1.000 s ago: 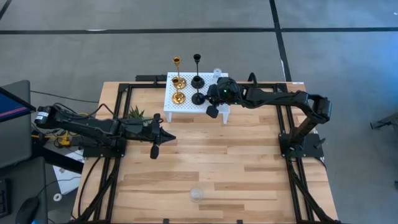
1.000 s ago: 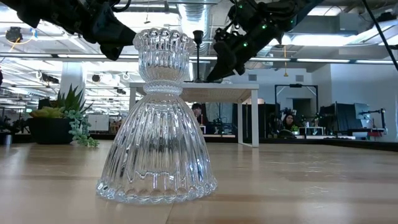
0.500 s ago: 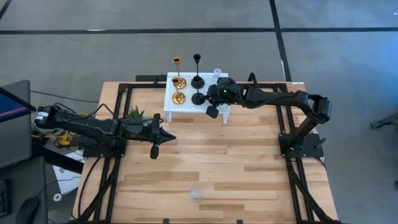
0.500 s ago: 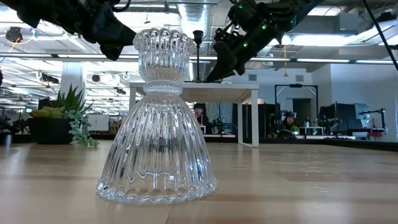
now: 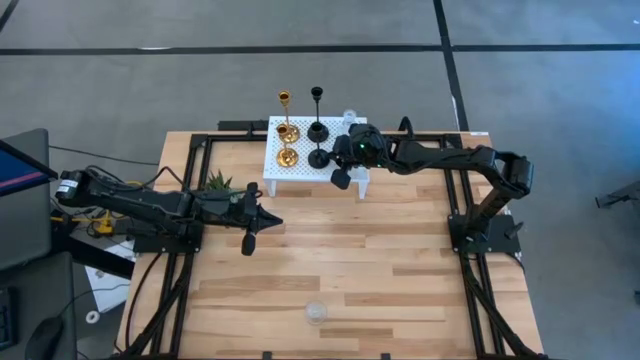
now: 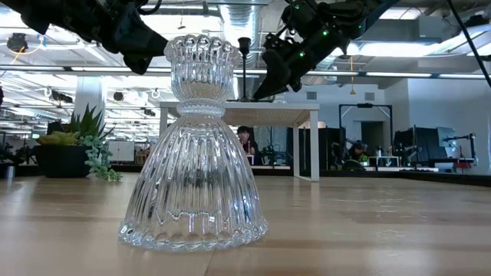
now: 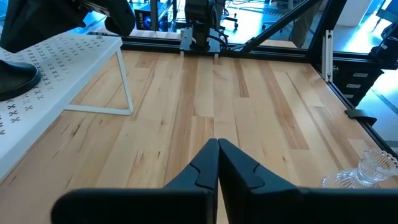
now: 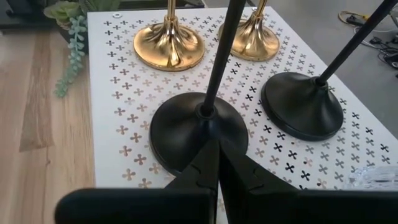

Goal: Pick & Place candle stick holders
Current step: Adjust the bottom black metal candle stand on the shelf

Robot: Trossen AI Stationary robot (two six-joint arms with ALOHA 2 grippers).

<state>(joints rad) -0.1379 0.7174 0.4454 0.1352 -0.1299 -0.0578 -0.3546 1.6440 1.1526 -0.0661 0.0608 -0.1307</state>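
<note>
A white perforated stand point(image 5: 273, 172) at the table's far middle holds two gold holders point(image 5: 287, 157) point(image 8: 169, 46), two black holders point(image 5: 319, 158) point(image 8: 199, 127) and a clear glass one point(image 5: 349, 117) at its far right corner. Another clear glass holder point(image 5: 316, 312) point(image 6: 196, 153) stands on its base near the table's near edge. My right gripper point(image 5: 341, 180) point(image 8: 216, 149) is shut, just over the stand's near right part, at the nearer black holder's base. My left gripper point(image 5: 248, 243) point(image 7: 217, 155) is shut and empty above the table's left middle. My right gripper's shut fingertips point(image 8: 208, 155) stand at the rim of the nearer black holder's base point(image 8: 180, 146), slanting down from the table's right. I cannot tell whether they touch it. The holder stands upright on the stand.
A small green plant point(image 5: 219, 182) point(image 6: 73, 146) sits left of the stand, close to my left arm. Black frame rails point(image 5: 190, 200) run along the table's left and right sides. Bare wood point(image 5: 380, 260) lies between the stand and the near glass holder.
</note>
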